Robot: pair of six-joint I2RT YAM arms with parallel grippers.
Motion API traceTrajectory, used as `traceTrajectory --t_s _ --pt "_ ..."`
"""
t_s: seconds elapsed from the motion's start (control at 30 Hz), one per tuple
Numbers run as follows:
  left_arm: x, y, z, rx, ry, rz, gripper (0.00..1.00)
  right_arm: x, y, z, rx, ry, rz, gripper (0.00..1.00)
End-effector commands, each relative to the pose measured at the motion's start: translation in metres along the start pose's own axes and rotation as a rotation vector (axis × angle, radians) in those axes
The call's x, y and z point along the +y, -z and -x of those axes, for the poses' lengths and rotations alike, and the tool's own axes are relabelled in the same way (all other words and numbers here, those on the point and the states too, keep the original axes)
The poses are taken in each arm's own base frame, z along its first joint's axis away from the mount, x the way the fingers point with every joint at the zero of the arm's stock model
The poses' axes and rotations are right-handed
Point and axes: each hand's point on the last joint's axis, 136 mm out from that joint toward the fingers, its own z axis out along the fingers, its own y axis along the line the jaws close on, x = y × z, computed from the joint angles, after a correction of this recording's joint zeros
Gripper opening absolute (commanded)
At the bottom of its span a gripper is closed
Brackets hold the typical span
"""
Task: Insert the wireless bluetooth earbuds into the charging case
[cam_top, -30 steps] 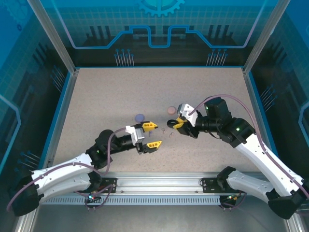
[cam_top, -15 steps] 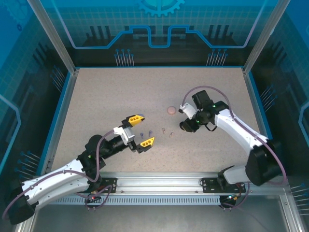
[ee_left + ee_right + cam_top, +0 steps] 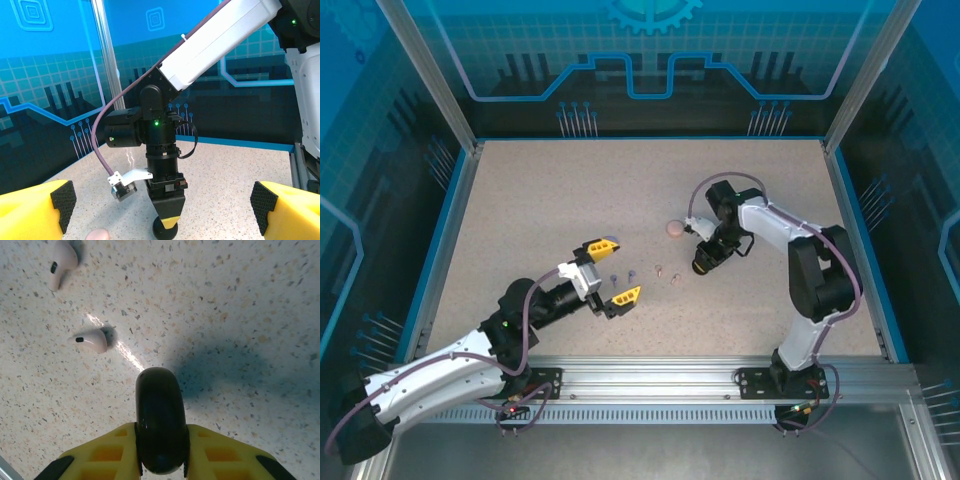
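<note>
Nearest the arm bases, top cam: left gripper [image 3: 616,268], high over the speckled table [image 3: 520,200], yellow fingers [image 3: 62,197] spread wide w/ nothing btwn them

Just ahead of its tips: two lilac earbuds [image 3: 633,271], loose on the table, close together, touching neither finger

A little further right: two pink earbuds [image 3: 92,340], also loose and apart from each other; in right wrist cam both on their sides, just beyond the gripper tips and to one side

Right beside those: right gripper [image 3: 703,265], pointing down, fingers drawn in narrow and clamped on a black charging case [image 3: 159,425]. Case held on edge, flat faces against the pads, rounded rim sticking out past the tips toward the table. Rim touching table or just above it: can't tell. From left wrist cam, same black disc peeking out under the yellow tips, right arm [image 3: 160,125] rising behind it

Farther back, just left of that arm's wrist: pink charging case [image 3: 673,228], flat on the table, clear of both grippers
</note>
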Motion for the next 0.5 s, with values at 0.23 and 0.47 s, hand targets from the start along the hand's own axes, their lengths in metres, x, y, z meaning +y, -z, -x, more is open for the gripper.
traceTrajectory --t_s 0.23,0.47 --pt "0.003 0.0 0.007 -0.014 0.003 0.014 0.94 -0.009 -0.007 -0.011 0.057 -0.061 0.013 0.28" --pt "0.002 -0.001 0.001 0.009 -0.005 0.011 0.95 -0.019 0.004 -0.009 0.054 -0.077 -0.052 0.44"
